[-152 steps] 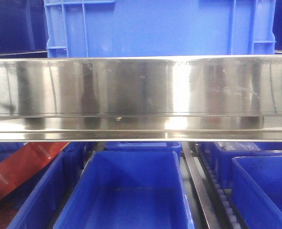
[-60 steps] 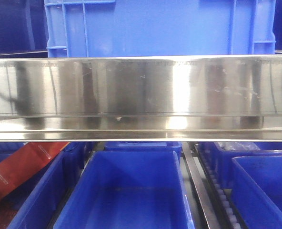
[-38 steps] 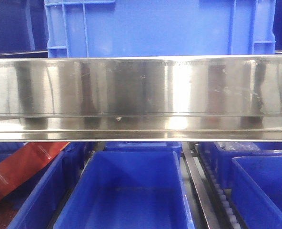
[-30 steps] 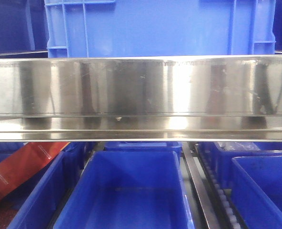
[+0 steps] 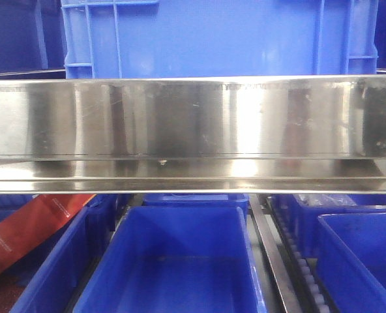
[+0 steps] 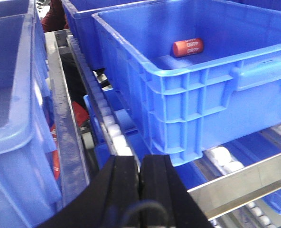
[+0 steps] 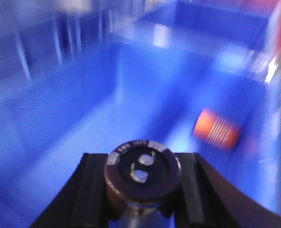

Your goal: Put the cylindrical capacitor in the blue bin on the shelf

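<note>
The capacitor (image 7: 142, 172) is clamped between the fingers of the right gripper (image 7: 141, 190), terminal end forward, probably so that it can be released straight into the blue bin (image 7: 74, 123) below. An orange cylinder (image 7: 216, 129) lies at 2 o'clock from it. The right wrist view is blurred. The left gripper (image 6: 139, 185) is held with fingers together beside the shelf (image 5: 193, 134).

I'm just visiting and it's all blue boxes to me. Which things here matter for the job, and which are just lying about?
For the job: dark capacitor in the right gripper, blue bin, shelf.

Lying about: orange cylinder, red packet, closed left gripper.
</note>
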### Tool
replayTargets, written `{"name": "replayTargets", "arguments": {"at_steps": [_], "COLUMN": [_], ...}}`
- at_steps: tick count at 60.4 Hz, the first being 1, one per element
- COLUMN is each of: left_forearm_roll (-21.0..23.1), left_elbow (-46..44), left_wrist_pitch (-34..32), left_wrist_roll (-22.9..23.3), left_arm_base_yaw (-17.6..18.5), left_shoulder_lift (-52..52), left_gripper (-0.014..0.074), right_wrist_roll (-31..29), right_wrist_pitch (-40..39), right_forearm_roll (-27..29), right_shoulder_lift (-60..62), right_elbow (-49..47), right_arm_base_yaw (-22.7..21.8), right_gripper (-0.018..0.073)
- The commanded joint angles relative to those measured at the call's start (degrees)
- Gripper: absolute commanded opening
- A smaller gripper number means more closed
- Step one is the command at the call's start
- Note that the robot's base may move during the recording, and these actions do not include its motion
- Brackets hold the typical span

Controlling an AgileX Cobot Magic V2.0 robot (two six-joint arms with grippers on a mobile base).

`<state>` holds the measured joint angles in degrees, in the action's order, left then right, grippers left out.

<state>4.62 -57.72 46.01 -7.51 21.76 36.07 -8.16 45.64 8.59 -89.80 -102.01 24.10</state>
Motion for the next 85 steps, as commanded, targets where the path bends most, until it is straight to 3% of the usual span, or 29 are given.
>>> {"name": "replayTargets", "arguments": {"at_steps": [1, 7, 14, 18, 22, 34, 39, 44, 57, 63, 72, 85], "left_forearm_roll": [1.13, 1.39, 1.69, 1.69, 1.69, 1.69, 1.69, 1.69, 1.69, 1.69, 1.69, 1.69], "left_elbow": [0.05, 0.05, 0.05, 0.05, 0.05, 0.05, 0.05, 0.05, 0.05, 0.05, 0.05, 0.05], "left_wrist_pitch": [-0.31, -0.31, -0.31, -0.31, -0.31, -0.31, -0.31, -0.31, -0.31, -0.31, -0.31, -0.31], "left_wrist_roll": [0.37, 0.37, 0.37, 0.37, 0.37, 0.37, 0.37, 0.37, 0.37, 0.37, 0.37, 0.37], "left_arm_base_yaw": [-0.15, -0.15, -0.15, -0.15, -0.15, -0.15, -0.15, -0.15, -0.15, -0.15, -0.15, -0.15], "left_shoulder_lift": [-0.34, -0.34, -0.34, -0.34, -0.34, -0.34, -0.34, -0.34, -0.34, -0.34, -0.34, -0.34], "left_gripper": [-0.0111, -0.0111, -0.0111, -0.0111, -0.0111, -0.0111, -0.0111, -0.0111, -0.0111, -0.0111, -0.0111, -0.0111], "right_wrist_roll": [-0.32, -0.32, -0.32, -0.32, -0.32, -0.32, -0.32, -0.32, -0.32, 0.05, 0.30, 0.30], "right_wrist_pitch": [3.53, 5.85, 6.71, 6.71, 6.94, 6.40, 6.40, 6.51, 7.42, 8.39, 5.38, -5.13], "right_forearm_roll": [-0.28, -0.28, -0.28, -0.28, -0.28, -0.28, -0.28, -0.28, -0.39, -0.40, -0.67, -0.79], "right_shoulder_lift": [-5.38, -10.04, -13.27, -14.49, -15.17, -14.59, -13.35, -11.72, -4.60, -0.37, 7.45, 22.90], "right_elbow": [-4.94, -8.86, -10.61, -10.61, -10.61, -10.61, -10.61, -10.61, -10.37, -8.67, -0.08, 20.71], "right_arm_base_yaw": [0.09, 0.09, 0.09, 0.09, 0.09, 0.09, 0.09, 0.09, -0.11, -0.52, -2.48, -7.28], "right_gripper": [-0.0143, 0.0011, 0.0360, 0.0470, 0.0522, 0.0528, 0.0501, 0.0409, -0.0012, -0.0158, -0.0163, -0.0163]}}
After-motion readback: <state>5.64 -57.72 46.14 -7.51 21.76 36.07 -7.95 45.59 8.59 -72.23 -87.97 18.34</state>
